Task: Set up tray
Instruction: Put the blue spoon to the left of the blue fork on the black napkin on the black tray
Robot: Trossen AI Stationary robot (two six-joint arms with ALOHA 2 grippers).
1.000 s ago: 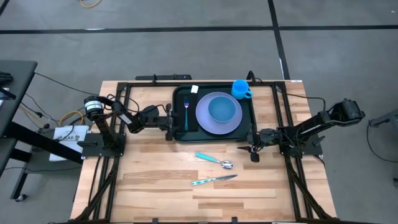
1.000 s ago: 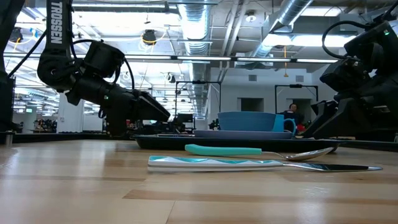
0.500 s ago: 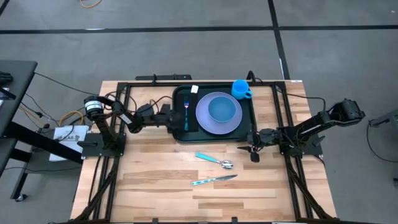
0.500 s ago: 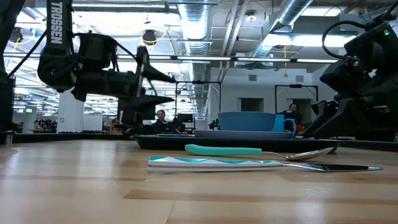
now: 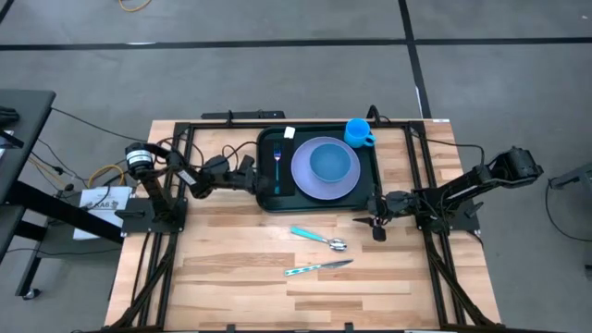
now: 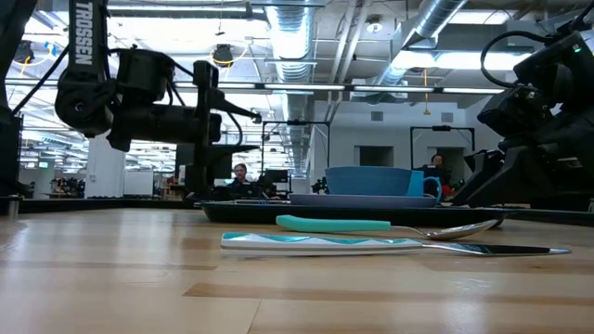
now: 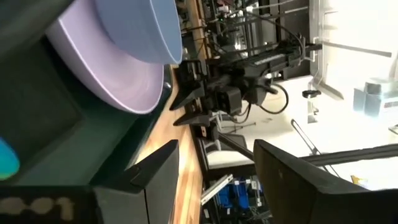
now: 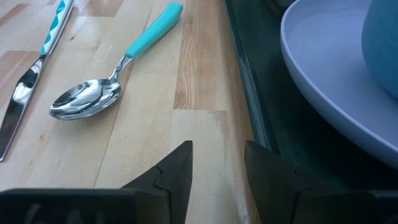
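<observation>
The dark green tray [image 5: 270, 199] lies at the table's far middle and carries a lavender plate [image 5: 303, 178] with a blue bowl [image 5: 331, 163] on it and a blue-handled fork [image 5: 277, 166] to the plate's left. A blue cup [image 5: 358, 132] stands at the tray's far right corner. A teal-handled spoon [image 5: 319, 238] and a knife [image 5: 317, 268] lie on the wood nearer the table's front. My left gripper [image 5: 252, 176] hovers open at the tray's left rim, level and above the table [image 6: 209, 104]. My right gripper [image 5: 375, 215] waits open, low by the tray's near right corner [image 8: 219, 163].
Black arm frames stand along both sides of the table [image 5: 162, 208] [image 5: 444, 217]. A small white tag [image 5: 289, 132] sits at the tray's far left. Bare wood [image 5: 231, 277] stretches along the near half of the table around the spoon and knife. People show in the room beyond [image 6: 239, 173].
My left gripper has risen from a downward slant at the tray's left rim to a level pose and has rolled about its wrist, so its fingers now stand one above the other. The tray, the dishes and my right arm have kept still.
</observation>
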